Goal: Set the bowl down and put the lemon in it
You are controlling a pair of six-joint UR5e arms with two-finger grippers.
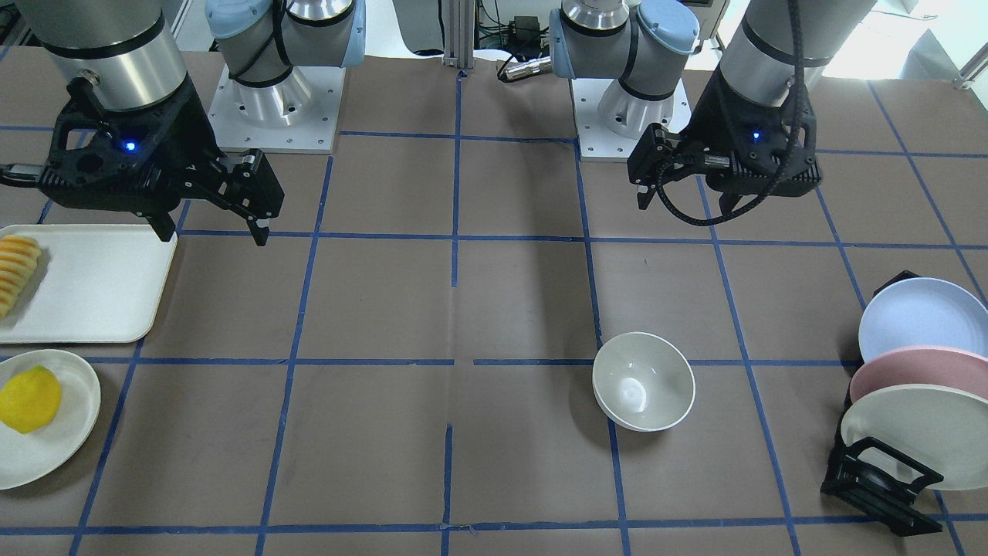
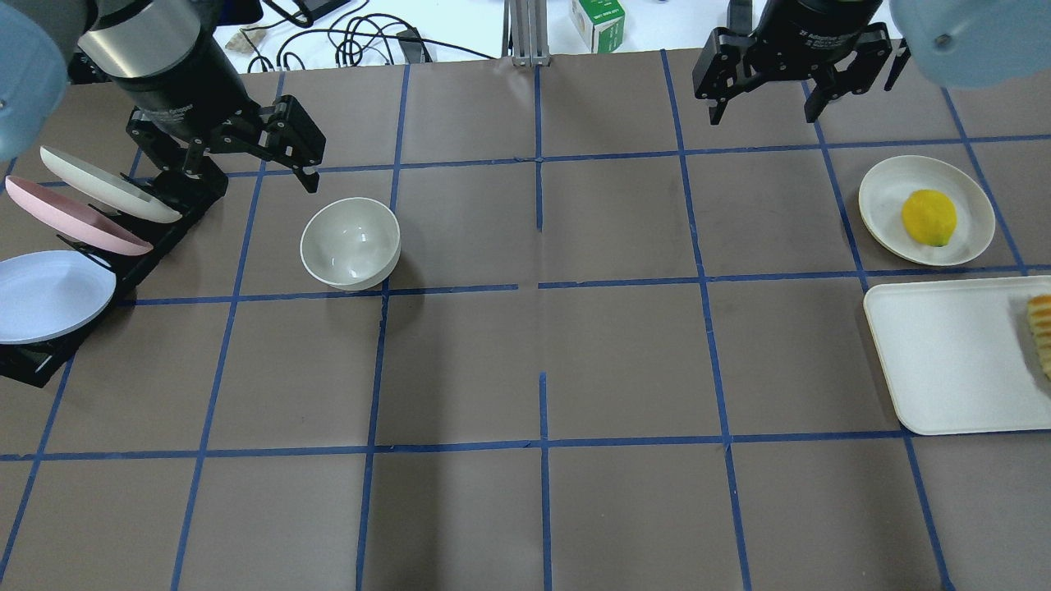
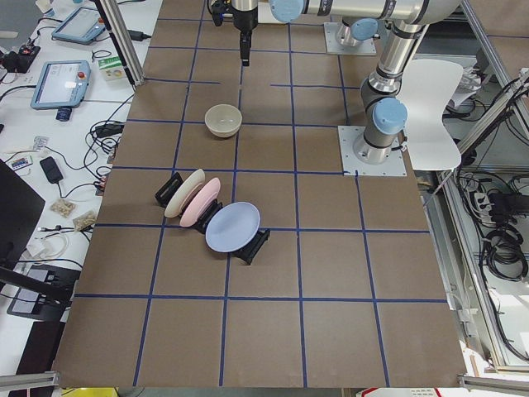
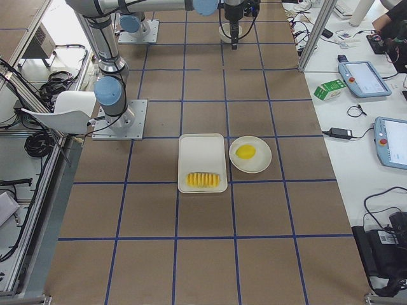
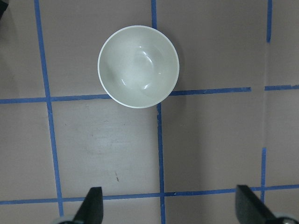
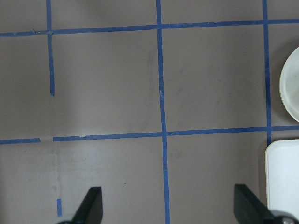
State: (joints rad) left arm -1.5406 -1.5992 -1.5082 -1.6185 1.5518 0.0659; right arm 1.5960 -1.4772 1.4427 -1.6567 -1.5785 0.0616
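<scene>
Bowl [image 2: 351, 243] stands placed; left gripper [image 5: 170, 206] and right gripper [image 2: 764, 108] are released. Next, I reach for the lemon [image 2: 929, 217] by the desk's [image 2: 624, 361] right edge.

One bowl [image 2: 351, 244]. One lemon [image 2: 929, 217]. One flat white plate [image 2: 883, 197]. One white tray [image 2: 944, 361] and one ridged bread roll. One black rack [image 1: 880, 486] with three plates: blue plate [image 2: 49, 294], pink plate [image 2: 74, 217], cream plate [image 2: 107, 185]. Two grippers: left gripper [image 1: 687, 199], right gripper [image 2: 762, 107].
</scene>
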